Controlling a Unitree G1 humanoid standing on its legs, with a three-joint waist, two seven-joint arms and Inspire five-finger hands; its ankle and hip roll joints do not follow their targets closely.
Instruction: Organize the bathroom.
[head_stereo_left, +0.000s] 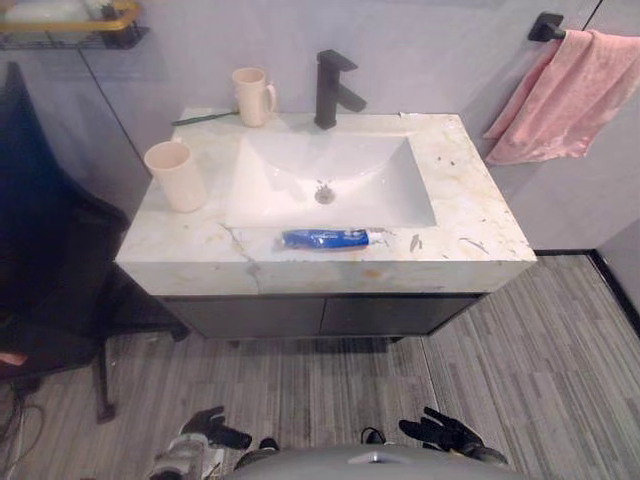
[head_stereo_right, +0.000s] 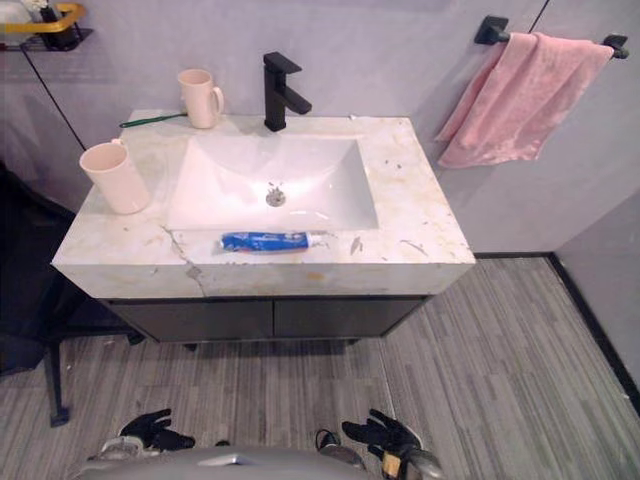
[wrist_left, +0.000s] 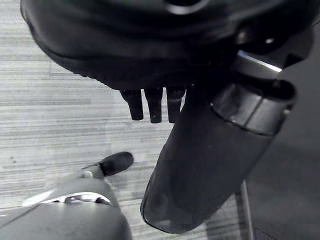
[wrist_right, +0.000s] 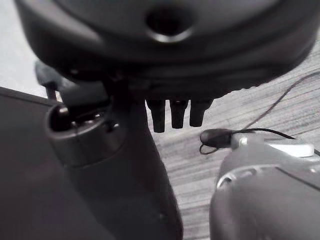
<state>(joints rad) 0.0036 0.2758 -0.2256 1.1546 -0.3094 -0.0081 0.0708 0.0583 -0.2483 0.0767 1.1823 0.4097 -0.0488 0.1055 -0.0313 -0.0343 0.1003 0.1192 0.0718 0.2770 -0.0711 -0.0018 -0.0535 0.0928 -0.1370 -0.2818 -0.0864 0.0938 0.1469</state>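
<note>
On vanity front edge (head_stereo_left: 470, 262), toothpaste tube (head_stereo_left: 330, 238), well apart from both hands' fingers (head_stereo_left: 432, 427).

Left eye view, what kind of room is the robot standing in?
Most likely a bathroom: a marble-look vanity with a white sink and black faucet, a pink towel on a wall bar, and a toothpaste tube on the counter.

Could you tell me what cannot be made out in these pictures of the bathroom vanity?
- Wall shelf: cut off by the left eye view's top edge; its contents are unreadable.
- Green toothbrush: too thin to show its bristles.
- Dark chair: cut off at the left edge.
- Cabinet: closed, inside hidden.
</note>
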